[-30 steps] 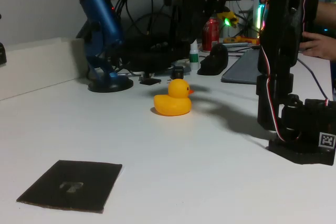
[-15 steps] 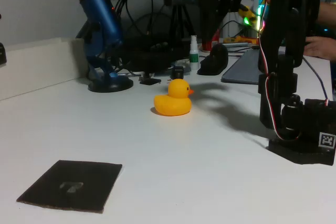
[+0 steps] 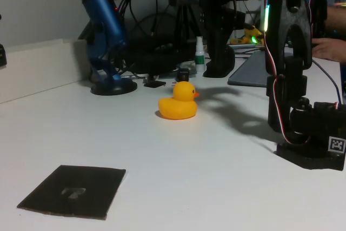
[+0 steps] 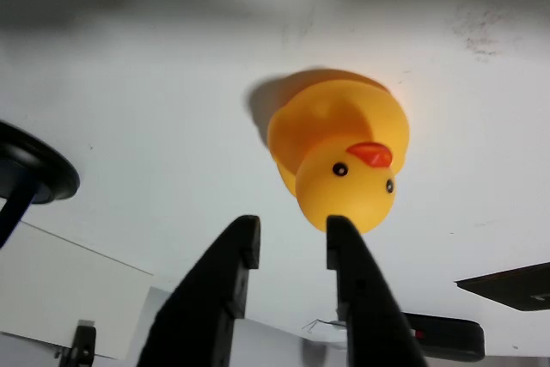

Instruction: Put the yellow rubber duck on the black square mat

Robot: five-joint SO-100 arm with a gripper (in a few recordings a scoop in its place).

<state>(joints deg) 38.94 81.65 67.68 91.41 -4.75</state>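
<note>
The yellow rubber duck (image 3: pixel 178 102) sits upright on the white table, beak to the right in the fixed view. In the wrist view the duck (image 4: pixel 342 161) faces the camera, just beyond the fingertips. My gripper (image 4: pixel 292 234) is open with a narrow gap and nothing between its black fingers (image 4: pixel 242 247). In the fixed view the gripper (image 3: pixel 219 52) hangs behind and to the right of the duck, above the table and apart from it. The black square mat (image 3: pixel 74 190) lies flat at the front left, well away from the duck.
A blue microphone on a round stand (image 3: pixel 105 36) rises behind and left of the duck. Cables, a small bottle (image 3: pixel 200 58) and a keyboard (image 3: pixel 248 68) crowd the back. The arm's base (image 3: pixel 311 133) stands at the right. A person's hand (image 3: pixel 330 47) rests at the right edge.
The gripper has swung right and come down behind the duck. The duck and the mat have not moved.
</note>
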